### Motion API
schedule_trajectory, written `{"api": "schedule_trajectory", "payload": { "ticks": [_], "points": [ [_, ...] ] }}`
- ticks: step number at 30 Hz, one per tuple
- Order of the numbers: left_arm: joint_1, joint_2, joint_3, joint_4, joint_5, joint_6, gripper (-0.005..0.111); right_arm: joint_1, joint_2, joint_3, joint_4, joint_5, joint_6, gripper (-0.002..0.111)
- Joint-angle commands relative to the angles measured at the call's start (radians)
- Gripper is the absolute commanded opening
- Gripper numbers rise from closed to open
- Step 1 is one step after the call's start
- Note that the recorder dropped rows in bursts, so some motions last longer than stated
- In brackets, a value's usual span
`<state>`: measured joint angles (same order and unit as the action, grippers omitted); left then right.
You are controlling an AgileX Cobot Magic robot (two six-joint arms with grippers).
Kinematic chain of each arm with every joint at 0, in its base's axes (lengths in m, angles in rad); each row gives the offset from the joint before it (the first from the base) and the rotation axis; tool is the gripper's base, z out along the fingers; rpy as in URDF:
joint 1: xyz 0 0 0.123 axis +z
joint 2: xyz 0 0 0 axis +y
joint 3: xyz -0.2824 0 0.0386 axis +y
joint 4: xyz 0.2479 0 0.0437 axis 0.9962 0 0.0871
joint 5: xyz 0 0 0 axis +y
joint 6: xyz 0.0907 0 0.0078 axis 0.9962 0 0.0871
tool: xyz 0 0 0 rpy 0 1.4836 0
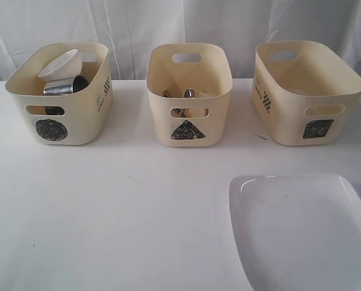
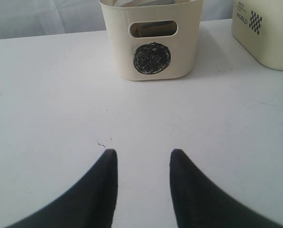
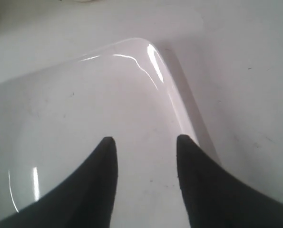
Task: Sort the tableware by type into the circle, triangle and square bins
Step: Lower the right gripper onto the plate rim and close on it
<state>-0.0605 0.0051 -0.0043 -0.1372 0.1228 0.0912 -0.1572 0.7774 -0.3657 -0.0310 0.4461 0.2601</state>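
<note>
Currently the large white square plate (image 1: 301,236) lies on the white tabletop (image 1: 107,212); the right gripper (image 3: 146,138) hovers spread over the plate, with the cream square-marked plastic bin (image 1: 289,115) beyond the plate (left gripper (image 2: 143,152) spread, empty)

Left end effector (image 2: 142,152) matte black, smooth, twin-pronged, tapering to rounded points, right end effector (image 3: 146,140) identical

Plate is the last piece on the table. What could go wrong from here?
1. The white square plate lies flat and glossy; the right tool hangs open above it, and a grasp on the low rim may slip.
2. The plate looks about as wide as the opening of the square bin; it may jam on the rim.
</note>
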Motion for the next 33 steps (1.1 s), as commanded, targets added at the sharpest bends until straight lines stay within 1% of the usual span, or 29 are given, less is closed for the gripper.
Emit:
{"api": "schedule_trajectory", "payload": {
  "ticks": [1,4,6,11,13,17,18,22,31,33],
  "points": [
    [-0.001,-0.005,0.004,-0.007,0.004,0.002,0.042,-0.006,-0.005,0.005,-0.012,0.007,-0.006,0.049],
    [-0.001,-0.005,0.004,-0.007,0.004,0.002,0.042,-0.006,0.011,0.005,-0.006,0.010,-0.005,0.061],
    [-0.001,-0.005,0.004,-0.007,0.004,0.002,0.042,-0.006,0.048,-0.001,-0.006,0.027,-0.018,0.064],
    [-0.001,-0.005,0.004,-0.007,0.004,0.002,0.042,-0.006,0.234,-0.068,-0.006,0.106,-0.034,0.064],
    [-0.001,-0.005,0.004,-0.007,0.004,0.002,0.042,-0.006,0.287,-0.109,0.008,0.123,-0.069,0.064],
    [-0.001,-0.005,0.004,-0.007,0.004,0.002,0.042,-0.008,0.355,-0.182,0.063,0.165,-0.203,0.064],
    [-0.001,-0.005,0.004,-0.007,0.004,0.002,0.042,-0.022,0.375,-0.195,0.081,0.173,-0.235,0.064],
    [-0.001,-0.005,0.004,-0.007,0.004,0.002,0.042,-0.082,0.466,-0.215,0.149,0.183,-0.239,0.064],
    [-0.001,-0.005,0.004,-0.007,0.004,0.002,0.042,-0.084,0.495,-0.215,0.241,0.182,-0.368,0.064],
    [-0.001,-0.005,0.004,-0.007,0.004,0.002,0.042,-0.088,0.495,-0.215,0.241,0.182,-0.372,0.064]
  ]
}}
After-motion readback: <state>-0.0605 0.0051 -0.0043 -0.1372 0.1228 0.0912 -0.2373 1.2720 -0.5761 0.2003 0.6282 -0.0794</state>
